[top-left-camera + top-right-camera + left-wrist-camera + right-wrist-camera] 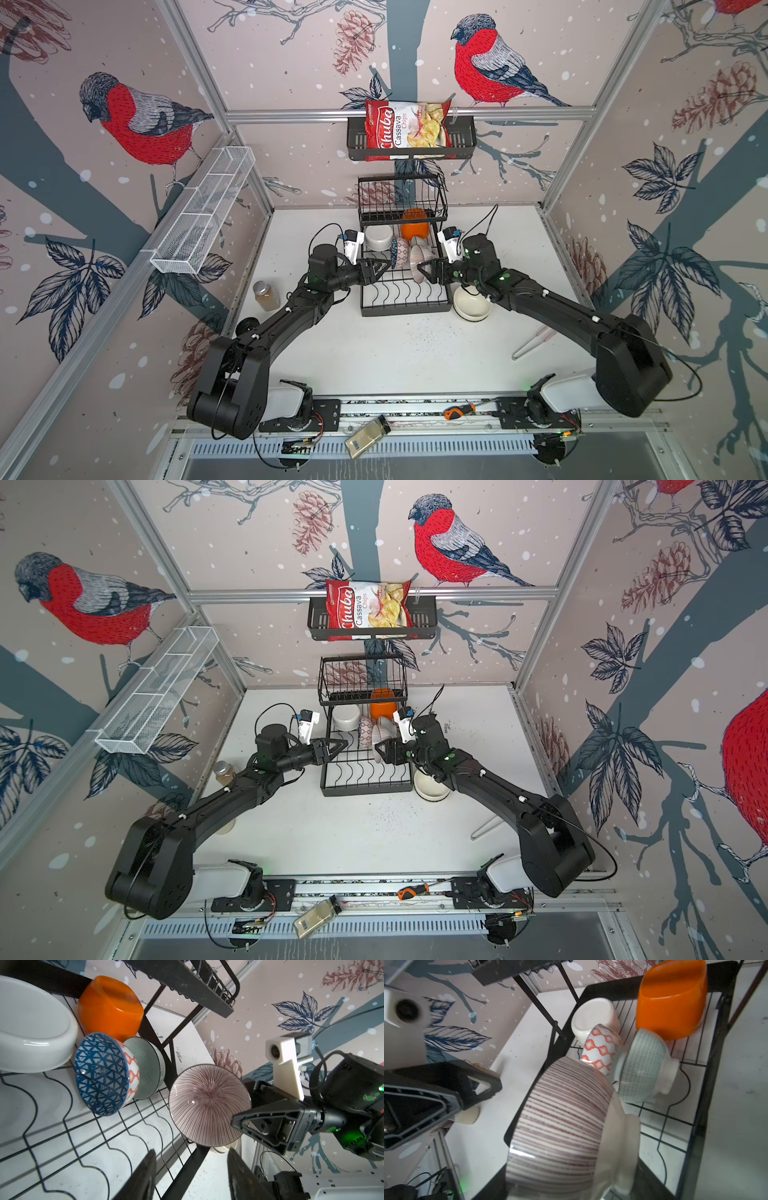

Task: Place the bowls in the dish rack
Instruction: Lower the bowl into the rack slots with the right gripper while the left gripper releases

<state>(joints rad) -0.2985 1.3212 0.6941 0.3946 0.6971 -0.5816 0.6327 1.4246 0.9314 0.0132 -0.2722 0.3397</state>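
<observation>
The black wire dish rack (pixel 399 299) (pixel 361 779) stands mid-table. On its lower grid a white bowl (pixel 379 237), an orange bowl (pixel 414 228), a blue-and-red patterned bowl (pixel 99 1074) and a mint-green bowl (pixel 148 1068) lean together. My right gripper (pixel 426 268) (pixel 241 1103) is shut on the rim of a brown-striped bowl (pixel 417 259) (pixel 562 1126). The bowl stands on edge over the grid's right side. My left gripper (pixel 384 268) (pixel 191 1153) is open with nothing between its fingers, over the grid just left of that bowl. A cream bowl (pixel 471 307) sits on the table right of the rack.
The rack's raised wire basket (pixel 401 199) overhangs its far end. A jar (pixel 266 295) stands left of the left arm, and tongs (pixel 532 343) lie at the right. A wall shelf with a chips bag (pixel 409 124) hangs behind, and a white mesh trough (pixel 203 212) hangs on the left wall.
</observation>
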